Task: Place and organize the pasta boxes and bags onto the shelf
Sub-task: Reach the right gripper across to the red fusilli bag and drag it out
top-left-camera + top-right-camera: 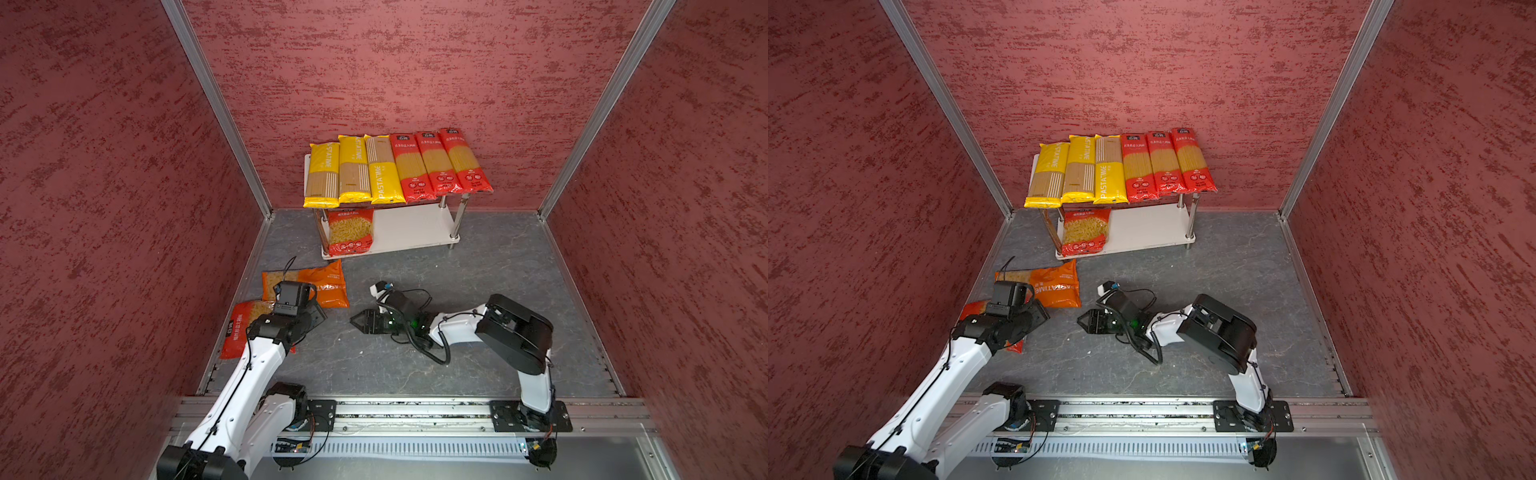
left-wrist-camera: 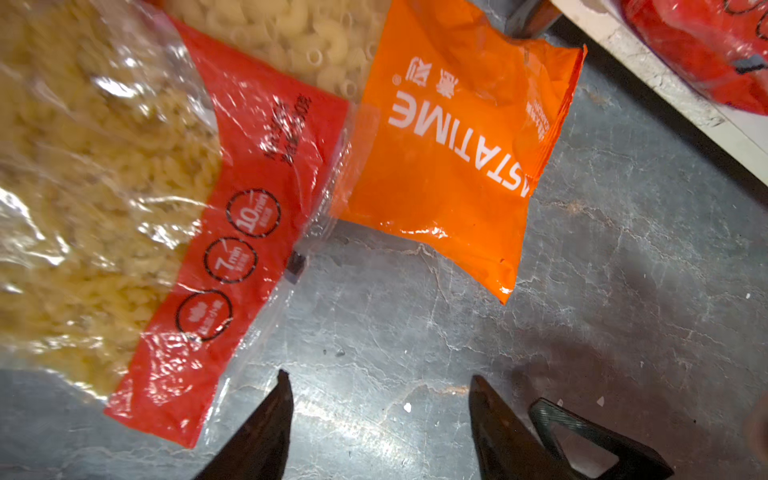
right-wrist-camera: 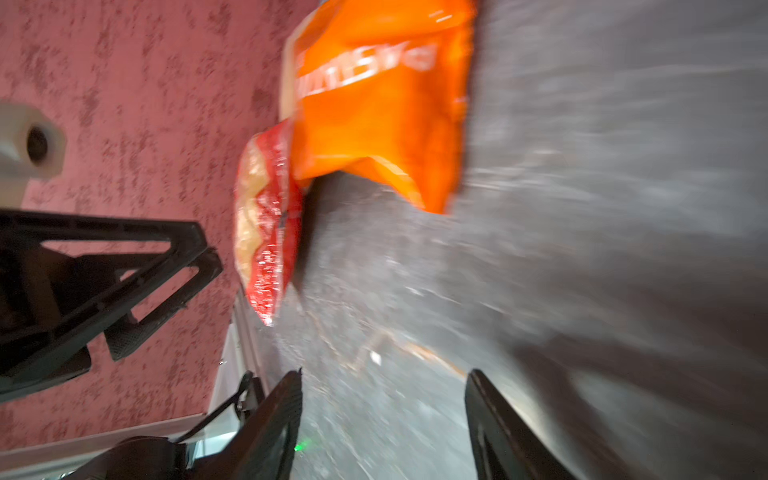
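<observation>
Hovering near left: left pincer (image 2: pixel 380 376), tips apart, empty, beside orange bag (image 1: pixel 320 286) and red bag (image 1: pixel 241 328) on bench (image 1: pixel 478 291). Right pincer (image 3: pixel 385 374) apart, empty. Far shelf (image 1: pixel 415 226) top full, so bags likely go low.

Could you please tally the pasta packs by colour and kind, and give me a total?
Yellow spaghetti packs: 3
Red spaghetti bags: 3
Red short-pasta bags: 2
Orange short-pasta bag: 1
Total: 9
</observation>
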Motion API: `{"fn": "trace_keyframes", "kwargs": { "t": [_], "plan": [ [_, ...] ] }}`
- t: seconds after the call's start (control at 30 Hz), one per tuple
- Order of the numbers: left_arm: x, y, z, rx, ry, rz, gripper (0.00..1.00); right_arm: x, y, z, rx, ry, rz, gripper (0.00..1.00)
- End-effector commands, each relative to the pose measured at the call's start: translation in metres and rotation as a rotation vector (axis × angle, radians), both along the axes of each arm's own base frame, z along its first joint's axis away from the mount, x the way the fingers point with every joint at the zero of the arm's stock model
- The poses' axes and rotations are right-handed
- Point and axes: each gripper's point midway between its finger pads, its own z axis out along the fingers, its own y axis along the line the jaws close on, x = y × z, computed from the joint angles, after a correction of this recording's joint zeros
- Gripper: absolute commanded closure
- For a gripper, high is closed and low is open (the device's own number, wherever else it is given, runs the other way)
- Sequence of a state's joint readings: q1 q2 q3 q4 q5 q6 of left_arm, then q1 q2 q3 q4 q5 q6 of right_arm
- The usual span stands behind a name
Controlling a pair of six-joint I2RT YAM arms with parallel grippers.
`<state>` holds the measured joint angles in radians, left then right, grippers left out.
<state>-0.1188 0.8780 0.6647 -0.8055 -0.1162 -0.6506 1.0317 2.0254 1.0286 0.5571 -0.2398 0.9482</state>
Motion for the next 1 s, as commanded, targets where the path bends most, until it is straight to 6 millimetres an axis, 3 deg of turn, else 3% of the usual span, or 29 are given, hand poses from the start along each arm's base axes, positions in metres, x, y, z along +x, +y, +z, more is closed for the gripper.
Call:
{"fn": "trace_keyframes", "kwargs": {
  "t": [0.0, 0.13, 0.27, 0.73, 0.87, 0.97],
  "plan": [
    [0.01, 0.013, 0.021, 0.059, -0.043, 0.0, 0.32, -0.014, 0.044, 0.008, 0.063, 0.006, 0.045, 0.38],
    [0.017, 0.021, 0.039, 0.053, -0.105, 0.018, 0.32, -0.028, 0.09, 0.0, 0.089, 0.041, 0.095, 0.4],
    [0.021, 0.019, 0.054, 0.032, -0.155, 0.01, 0.32, -0.03, 0.114, -0.008, 0.117, 0.089, 0.096, 0.42],
    [0.02, 0.011, 0.066, 0.001, -0.213, -0.034, 0.32, -0.028, 0.157, -0.015, 0.131, 0.166, 0.113, 0.54],
    [0.021, 0.009, 0.075, -0.002, -0.23, -0.044, 0.32, -0.028, 0.169, -0.019, 0.157, 0.205, 0.126, 0.64],
    [0.021, 0.008, 0.079, -0.01, -0.237, -0.052, 0.32, -0.029, 0.173, -0.01, 0.183, 0.177, 0.145, 0.82]
  ]
}}
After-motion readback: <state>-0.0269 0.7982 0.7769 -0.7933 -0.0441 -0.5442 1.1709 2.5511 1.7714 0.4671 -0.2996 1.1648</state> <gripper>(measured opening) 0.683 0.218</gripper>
